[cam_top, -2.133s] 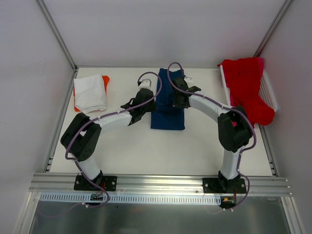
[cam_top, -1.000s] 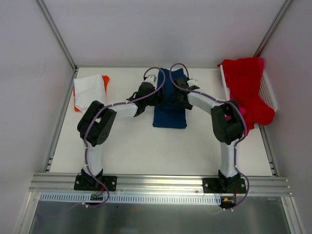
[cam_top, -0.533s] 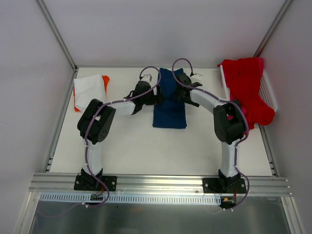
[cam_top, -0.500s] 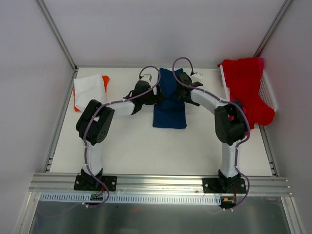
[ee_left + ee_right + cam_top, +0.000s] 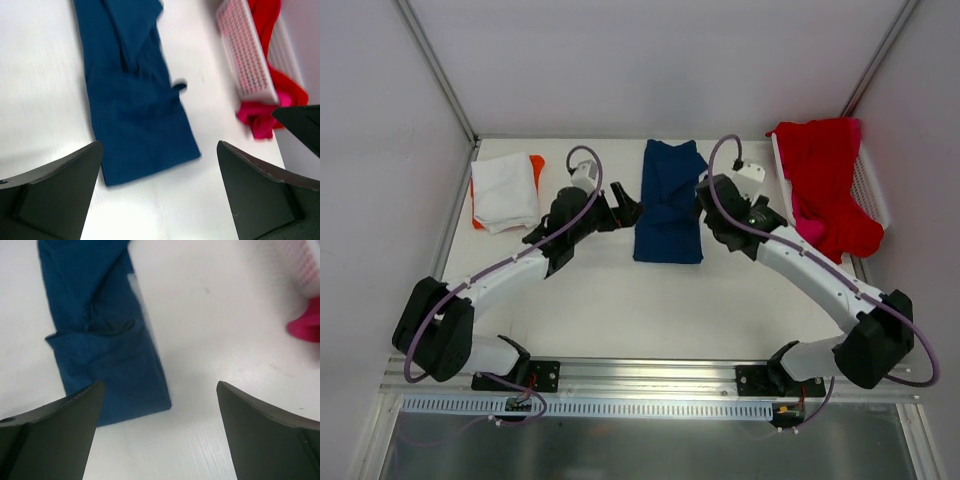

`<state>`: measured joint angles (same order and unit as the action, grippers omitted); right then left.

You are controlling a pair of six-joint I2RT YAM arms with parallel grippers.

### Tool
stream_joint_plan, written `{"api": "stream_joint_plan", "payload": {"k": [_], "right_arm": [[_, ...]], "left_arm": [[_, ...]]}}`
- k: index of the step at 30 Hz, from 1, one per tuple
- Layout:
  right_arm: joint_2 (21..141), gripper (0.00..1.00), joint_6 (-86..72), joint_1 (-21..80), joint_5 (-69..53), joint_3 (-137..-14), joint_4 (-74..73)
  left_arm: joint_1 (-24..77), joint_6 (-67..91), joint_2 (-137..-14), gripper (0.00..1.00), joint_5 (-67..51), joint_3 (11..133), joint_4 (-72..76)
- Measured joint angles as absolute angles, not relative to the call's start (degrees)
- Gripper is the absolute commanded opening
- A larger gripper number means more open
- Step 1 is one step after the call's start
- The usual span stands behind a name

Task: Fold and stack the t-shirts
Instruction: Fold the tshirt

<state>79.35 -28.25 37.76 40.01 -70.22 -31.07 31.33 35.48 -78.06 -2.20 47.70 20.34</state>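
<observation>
Jaws wide open, L gripper (image 5: 623, 212) & R gripper (image 5: 706, 203) empty | flanking navy t-shirt (image 5: 667, 215), folded to strip | likely next: pinch near corners evenly, fold twd far end

Your top view looks steeply down from above and behind the bases (image 5: 510, 375), which sit at 6 o'clock. It is far enough back to take in the whole table (image 5: 620, 300). Your left wrist view hangs close over the table, with its fingers (image 5: 55, 195) at 7 and 5. It faces the navy shirt (image 5: 135, 100) at 11 and the basket (image 5: 245, 55) at 1. Your right wrist view is about as close, with its fingers (image 5: 50, 430) framed likewise, the navy shirt at 10 and a pink shirt (image 5: 307, 322) at 3. All three views share the navy shirt's near end and the pink shirt. Top and left wrist also share the basket.
</observation>
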Motion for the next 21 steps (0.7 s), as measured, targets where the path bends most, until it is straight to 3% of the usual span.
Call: {"api": "stream_joint_plan", "payload": {"k": [9,21], "right_arm": [[74.11,0.99,-32.93,39.97,25.39,-42.39,-17.69],[75.79,1.0,-33.1,34.83,14.04,-35.97,0.84]], "left_arm": [[35.57,46.81,-79.11,0.99,-6.22,26.83,31.2],[35.57,54.19,-90.37,0.98,-9.1,24.38,47.57]]}}
